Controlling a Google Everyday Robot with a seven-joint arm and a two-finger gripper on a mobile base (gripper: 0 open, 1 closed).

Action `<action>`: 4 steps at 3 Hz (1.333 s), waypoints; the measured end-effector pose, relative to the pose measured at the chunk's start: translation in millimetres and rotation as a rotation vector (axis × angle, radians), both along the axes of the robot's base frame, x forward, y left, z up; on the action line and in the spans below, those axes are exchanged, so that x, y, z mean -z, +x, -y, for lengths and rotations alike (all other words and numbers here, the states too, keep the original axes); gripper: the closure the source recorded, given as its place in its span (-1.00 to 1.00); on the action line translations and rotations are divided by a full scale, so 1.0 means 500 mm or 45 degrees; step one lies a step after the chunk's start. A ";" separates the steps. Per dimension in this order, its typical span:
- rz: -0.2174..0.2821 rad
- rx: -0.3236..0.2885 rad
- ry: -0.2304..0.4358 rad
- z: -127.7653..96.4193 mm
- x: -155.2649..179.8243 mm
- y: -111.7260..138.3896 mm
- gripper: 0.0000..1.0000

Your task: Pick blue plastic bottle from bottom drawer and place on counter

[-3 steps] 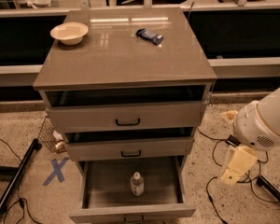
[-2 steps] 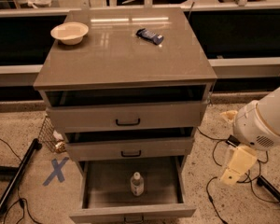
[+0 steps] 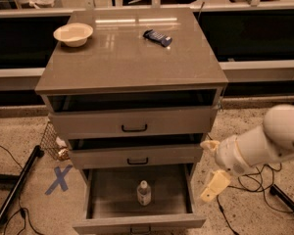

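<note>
Clear ribbed plastic, white cap: blue plastic bottle (image 3: 144, 192). Camera view. Upright on the floor of the bottom drawer (image 3: 108, 195), left of the jaws and a little lower, well apart from them. Drawer pulled out, its right wall between jaws and bottle.

Cream casing: gripper (image 3: 214, 185). Hangs outside the cabinet, just beyond that right wall, under the white arm. Jaws fully open; nothing seen held.

Grey-brown gloss: counter (image 3: 122, 62). High above the jaws and to their left. Bears a cream bowl (image 3: 73, 34) and a dark-blue packet (image 3: 157, 37), both towards the back; front part bare.

Grey fronts: middle drawer (image 3: 103, 156) and top drawer (image 3: 88, 124), up-left of the jaws, both partly open, the middle one just behind and above the bottle.

Hazards, as judged:
- Clipping the drawer's right wall on a sideways approach held too low.
- Toppling the bottle through one-sided contact; light and narrow-based, likely to roll back under the middle drawer.
- Slipping or crushing if gripped at cap or thin wall.
- Striking the middle drawer front on a lift not first drawn forward.
- Nudging the packet if set down too deep on the counter.
</note>
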State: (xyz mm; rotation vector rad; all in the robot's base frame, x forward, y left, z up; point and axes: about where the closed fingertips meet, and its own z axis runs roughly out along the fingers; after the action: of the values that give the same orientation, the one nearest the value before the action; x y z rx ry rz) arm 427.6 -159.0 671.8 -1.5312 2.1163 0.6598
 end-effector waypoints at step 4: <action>0.355 0.302 0.446 -0.024 0.189 0.109 -1.00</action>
State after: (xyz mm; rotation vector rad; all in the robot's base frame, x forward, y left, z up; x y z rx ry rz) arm 481.9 -147.1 577.5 -1.0934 1.8210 0.6477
